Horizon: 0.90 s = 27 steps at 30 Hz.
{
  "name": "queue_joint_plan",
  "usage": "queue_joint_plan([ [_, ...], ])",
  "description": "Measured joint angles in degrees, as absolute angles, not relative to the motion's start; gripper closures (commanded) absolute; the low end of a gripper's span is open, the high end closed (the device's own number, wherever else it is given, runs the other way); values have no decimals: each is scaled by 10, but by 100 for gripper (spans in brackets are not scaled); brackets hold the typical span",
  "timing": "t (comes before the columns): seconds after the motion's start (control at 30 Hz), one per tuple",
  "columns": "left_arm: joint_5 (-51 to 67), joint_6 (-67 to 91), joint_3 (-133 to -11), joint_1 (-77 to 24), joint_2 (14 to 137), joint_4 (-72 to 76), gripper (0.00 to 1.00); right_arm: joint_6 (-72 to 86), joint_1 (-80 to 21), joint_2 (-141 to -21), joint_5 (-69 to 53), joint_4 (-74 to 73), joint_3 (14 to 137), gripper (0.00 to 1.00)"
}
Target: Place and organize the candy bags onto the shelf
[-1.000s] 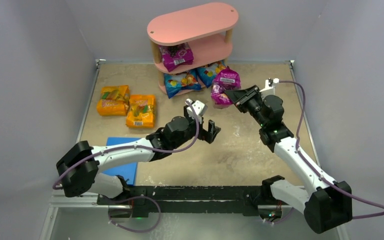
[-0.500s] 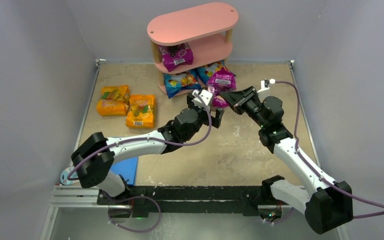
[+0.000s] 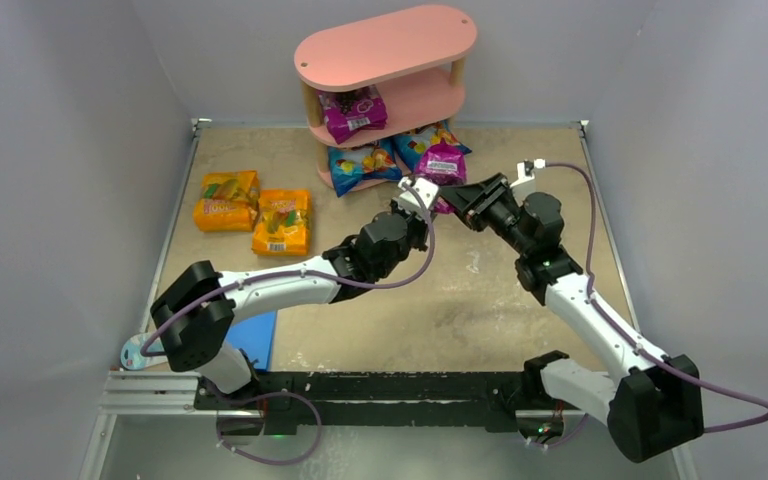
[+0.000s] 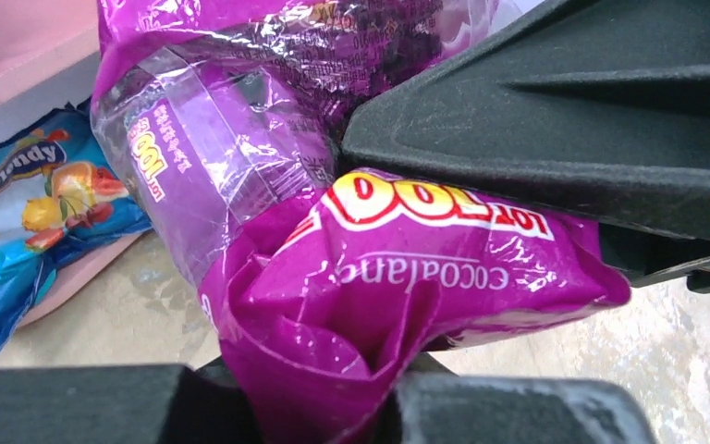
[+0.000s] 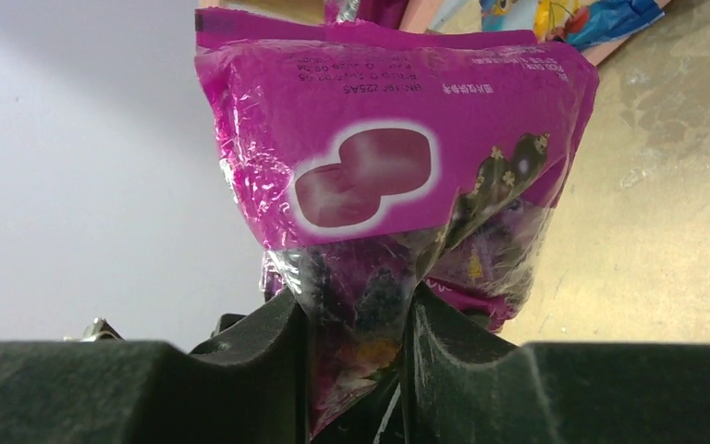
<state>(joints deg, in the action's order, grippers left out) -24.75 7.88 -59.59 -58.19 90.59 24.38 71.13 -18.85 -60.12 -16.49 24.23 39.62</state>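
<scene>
The left gripper (image 4: 384,402) is nearly closed, pinching the purple bag (image 3: 443,162). At its 3 o'clock the right gripper (image 5: 356,370) narrowly clamps the same bag, at the shelf's (image 3: 385,48) 5 o'clock. The table (image 3: 440,310) is tan and the walls (image 3: 60,150) grey.

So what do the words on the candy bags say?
"cocoaland", upside down, on the magenta bag.
"LOT 100", upside down, same bag.
"lendy", first letter unclear, on the blue bag.
Small print on the magenta bag's back: too blurred.
Print on the orange bags: too small to read.
</scene>
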Motion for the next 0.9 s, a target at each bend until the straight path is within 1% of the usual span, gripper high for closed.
queue_joint_plan([
  [0.07, -247, 88, -596, -582, 906, 228, 100, 704, -189, -603, -171, 247, 389, 42],
  [0.13, -246, 106, -596, -582, 906, 204, 100, 674, -188, -611, -191, 247, 388, 31],
  [0.17, -244, 116, -596, -582, 906, 188, 100, 644, -188, -616, -202, 240, 392, 27],
  [0.2, -240, 128, -596, -581, 904, 169, 100, 606, -189, -623, -210, 222, 403, 22],
  [0.23, -234, 139, -595, -580, 900, 152, 100, 572, -190, -630, -216, 203, 416, 13],
  [0.27, -226, 149, -592, -579, 893, 136, 100, 525, -190, -638, -223, 175, 435, 9],
  [0.3, -216, 162, -586, -577, 880, 118, 100, 466, -191, -645, -233, 143, 459, 3],
  [0.33, -207, 172, -581, -575, 867, 105, 100, 425, -191, -646, -240, 125, 472, 1],
  [0.37, -193, 186, -573, -569, 849, 88, 100, 350, -192, -641, -256, 103, 487, 1],
  [0.43, -157, 207, -556, -556, 811, 61, 100, 294, -195, -624, -269, 97, 490, 1],
  [0.53, -61, 243, -526, -512, 745, 27, 100, 220, -195, -582, -299, 127, 468, 1],
  [0.67, 32, 270, -496, -455, 688, 11, 100, 165, -195, -545, -361, 199, 407, 1],
  [0.8, 121, 275, -474, -446, 649, 1, 100, 137, -195, -584, -429, 222, 396, 1],
  [0.9, 209, 274, -470, -449, 633, -5, 100, 123, -195, -618, -494, 231, 396, 1],
])
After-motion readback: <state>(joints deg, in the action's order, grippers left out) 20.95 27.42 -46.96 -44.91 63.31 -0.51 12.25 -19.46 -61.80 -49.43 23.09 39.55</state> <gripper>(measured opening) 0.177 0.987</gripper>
